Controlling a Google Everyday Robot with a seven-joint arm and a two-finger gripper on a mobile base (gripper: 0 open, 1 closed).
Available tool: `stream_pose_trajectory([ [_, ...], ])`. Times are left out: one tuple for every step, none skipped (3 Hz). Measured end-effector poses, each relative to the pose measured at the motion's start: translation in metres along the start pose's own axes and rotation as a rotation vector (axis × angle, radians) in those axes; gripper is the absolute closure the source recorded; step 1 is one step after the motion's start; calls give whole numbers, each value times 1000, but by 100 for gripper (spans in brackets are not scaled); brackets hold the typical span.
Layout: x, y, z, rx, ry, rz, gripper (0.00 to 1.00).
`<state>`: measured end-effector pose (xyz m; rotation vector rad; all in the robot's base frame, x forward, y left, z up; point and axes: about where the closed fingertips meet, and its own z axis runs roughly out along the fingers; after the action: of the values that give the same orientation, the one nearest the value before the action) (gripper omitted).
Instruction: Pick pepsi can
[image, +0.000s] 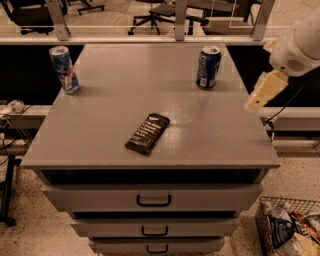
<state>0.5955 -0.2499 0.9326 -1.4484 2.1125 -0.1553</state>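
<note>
The pepsi can (208, 66), dark blue with white markings and a silver top, stands upright at the back right of the grey cabinet top (110, 120). My gripper (253, 103) hangs from the white arm at the right. It is above the top's right edge, to the right of the can and nearer the front, and does not touch it. It holds nothing that I can see.
A slimmer, taller light-blue can (64, 69) stands at the back left. A dark flat packet (147, 133) lies near the middle front. Drawers (152, 199) sit below the top. A wire basket (292, 227) with packets stands on the floor at the lower right. Office chairs stand behind a rail.
</note>
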Motion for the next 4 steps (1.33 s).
stream_pose_trajectory([
  [-1,-42,40,24,-97,60,0],
  [-19,-69,73,14,-244,125,0],
  [-43,-83,96,-22,-407,193,0],
  [-71,-83,111,-76,-553,245,0],
])
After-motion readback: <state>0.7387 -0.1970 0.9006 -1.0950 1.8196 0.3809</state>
